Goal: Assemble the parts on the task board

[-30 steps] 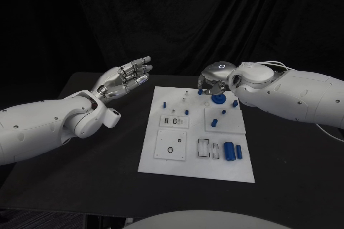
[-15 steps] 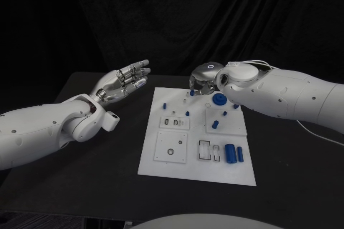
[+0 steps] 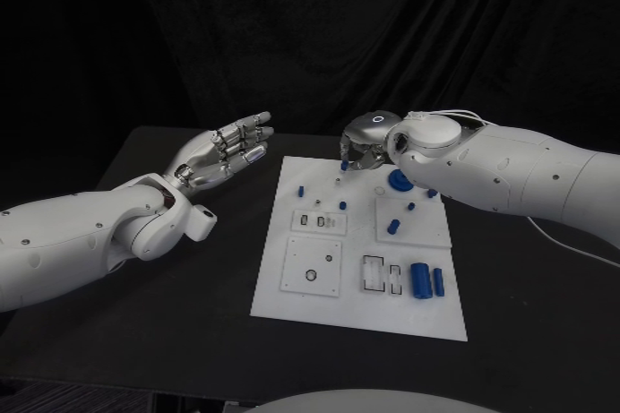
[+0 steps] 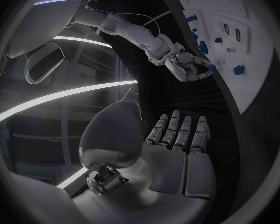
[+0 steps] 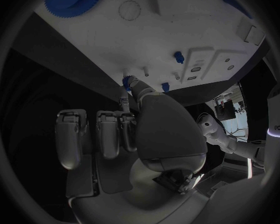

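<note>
The white task board (image 3: 362, 292) lies in the middle of the black table. My right hand (image 3: 365, 147) hovers over its far edge, left of the blue gear (image 3: 400, 182). Its thumb and a finger pinch a small blue part (image 5: 126, 81), while the other fingers are curled in. The left wrist view shows the same blue part (image 4: 211, 68) at the tips of my right hand (image 4: 185, 67). My left hand (image 3: 228, 147) is raised left of the board with its fingers straight, holding nothing. Small blue pegs (image 3: 342, 203) stand on the board, and two blue cylinders (image 3: 420, 279) lie near its right front.
The board (image 5: 177, 30) has raised white blocks with slots and a ring recess (image 3: 310, 274). Bare black table surrounds the board on the left, right and front. A white cable (image 3: 569, 243) hangs from my right arm.
My right hand has moved left along the board's far edge, away from the blue gear. My left hand has hardly moved.
</note>
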Available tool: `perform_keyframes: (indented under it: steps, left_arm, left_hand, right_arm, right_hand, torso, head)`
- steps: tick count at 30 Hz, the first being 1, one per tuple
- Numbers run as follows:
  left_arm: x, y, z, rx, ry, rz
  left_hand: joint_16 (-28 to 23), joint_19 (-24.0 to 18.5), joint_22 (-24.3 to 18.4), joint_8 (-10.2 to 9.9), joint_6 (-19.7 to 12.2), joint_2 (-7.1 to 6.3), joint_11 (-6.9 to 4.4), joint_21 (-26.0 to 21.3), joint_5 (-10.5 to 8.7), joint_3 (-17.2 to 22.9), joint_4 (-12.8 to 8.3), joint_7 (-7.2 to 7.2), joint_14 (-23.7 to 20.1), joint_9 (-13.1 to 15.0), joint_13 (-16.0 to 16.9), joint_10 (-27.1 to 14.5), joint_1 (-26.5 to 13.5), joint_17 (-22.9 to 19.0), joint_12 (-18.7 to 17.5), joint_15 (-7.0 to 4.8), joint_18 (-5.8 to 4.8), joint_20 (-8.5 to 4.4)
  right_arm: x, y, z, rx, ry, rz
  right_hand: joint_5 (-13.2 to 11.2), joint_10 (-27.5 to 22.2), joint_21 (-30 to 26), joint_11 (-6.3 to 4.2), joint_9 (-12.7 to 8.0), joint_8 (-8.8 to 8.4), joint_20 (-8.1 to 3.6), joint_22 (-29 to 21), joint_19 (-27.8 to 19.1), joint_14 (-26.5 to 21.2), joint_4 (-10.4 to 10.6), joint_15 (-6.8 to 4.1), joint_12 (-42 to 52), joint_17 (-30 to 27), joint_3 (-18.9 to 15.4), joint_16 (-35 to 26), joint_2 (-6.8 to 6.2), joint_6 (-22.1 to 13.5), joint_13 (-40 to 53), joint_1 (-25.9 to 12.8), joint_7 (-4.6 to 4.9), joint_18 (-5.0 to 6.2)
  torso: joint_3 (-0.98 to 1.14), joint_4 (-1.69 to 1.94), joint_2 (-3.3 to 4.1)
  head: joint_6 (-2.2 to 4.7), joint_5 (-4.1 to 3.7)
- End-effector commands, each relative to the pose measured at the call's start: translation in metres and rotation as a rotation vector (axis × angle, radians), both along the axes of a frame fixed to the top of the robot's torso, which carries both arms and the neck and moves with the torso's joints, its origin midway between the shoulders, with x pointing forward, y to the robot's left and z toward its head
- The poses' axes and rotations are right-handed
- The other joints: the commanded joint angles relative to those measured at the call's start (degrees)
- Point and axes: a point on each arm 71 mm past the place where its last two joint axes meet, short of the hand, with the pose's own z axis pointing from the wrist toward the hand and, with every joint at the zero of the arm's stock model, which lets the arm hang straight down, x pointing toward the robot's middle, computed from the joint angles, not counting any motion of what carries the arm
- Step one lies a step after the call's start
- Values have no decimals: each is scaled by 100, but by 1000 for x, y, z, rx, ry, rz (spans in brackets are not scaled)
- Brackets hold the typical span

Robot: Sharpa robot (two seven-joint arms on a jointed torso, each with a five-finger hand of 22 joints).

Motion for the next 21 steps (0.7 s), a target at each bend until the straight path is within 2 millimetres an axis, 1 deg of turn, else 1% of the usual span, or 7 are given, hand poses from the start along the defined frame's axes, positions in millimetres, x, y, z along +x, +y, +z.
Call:
perform_keyframes:
  steps: [1,16,17,21]
  left_arm:
    - [-2,-2,4,-22,-39,-28]
    - [-1,-4,4,-22,-37,-33]
    - [-1,-4,4,-22,-37,-33]
    - [-1,-4,4,-22,-37,-34]
  left_hand:
    - [-18,-12,2,-17,-35,53,6,6,37,-39,4,-13,-19,-4,-9,-39,13,1,-34,27,80,20]
    - [-18,-12,2,-17,-35,53,6,6,37,-39,4,-13,-19,-4,-9,-39,13,1,-34,27,80,20]
    - [-18,-12,2,-17,-35,53,6,6,37,-39,4,-13,-19,-4,-9,-39,13,1,-34,27,80,20]
    - [-21,-11,2,-15,-22,60,10,8,41,-49,3,-12,-25,-2,-9,-39,19,0,-34,26,81,20]
  right_arm:
    - [1,-1,3,25,-40,-29]
    - [5,-6,3,16,-35,-57]
    - [5,-6,2,15,-34,-58]
    - [5,-8,2,14,-33,-63]
  right_hand:
    - [1,607,-12,-16,503,0,-25,1447,442,602,-6,-3,15,1510,-28,17,54,96,1505,12,-134,-45]
    - [3,607,-30,-14,498,-64,-23,1439,423,602,-21,-3,15,1510,-31,17,66,15,1505,7,-107,-39]
    - [3,607,-30,-14,498,-67,-23,1439,423,602,-22,-3,15,1510,-31,17,66,11,1505,7,-106,-39]
    - [4,607,-40,-14,497,-78,-23,1434,412,602,-34,-3,15,1510,-29,17,64,-2,1505,17,-104,-36]
  torso:
    - [-14,53,45]
    - [-14,53,45]
    - [-22,61,65]
    - [-24,65,67]
  head:
    - [6,-34]
    - [6,-34]
    - [12,-44]
    - [11,-51]
